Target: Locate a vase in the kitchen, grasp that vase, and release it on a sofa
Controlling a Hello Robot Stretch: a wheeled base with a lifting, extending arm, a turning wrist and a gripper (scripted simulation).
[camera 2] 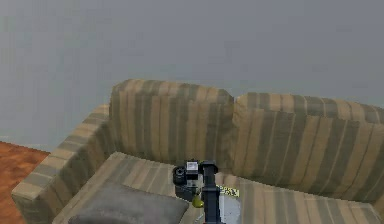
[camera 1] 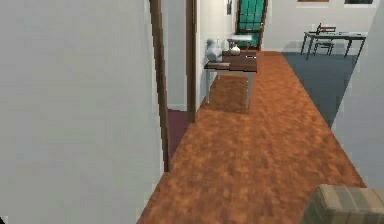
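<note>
Tan, brown-striped sofa [camera 2: 270,135]; rust-brown floor [camera 1: 260,150]

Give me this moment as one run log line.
stage: at sofa | gripper: seen against sofa seat, cannot tell if holding anything | ahead: small table

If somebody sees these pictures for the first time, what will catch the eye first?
The striped sofa against the grey wall draws the eye first in the arm side view, with the gripper seen against its seat. In the forward view, the orange-brown floor leads down a corridor to a small table and a green door.
</note>
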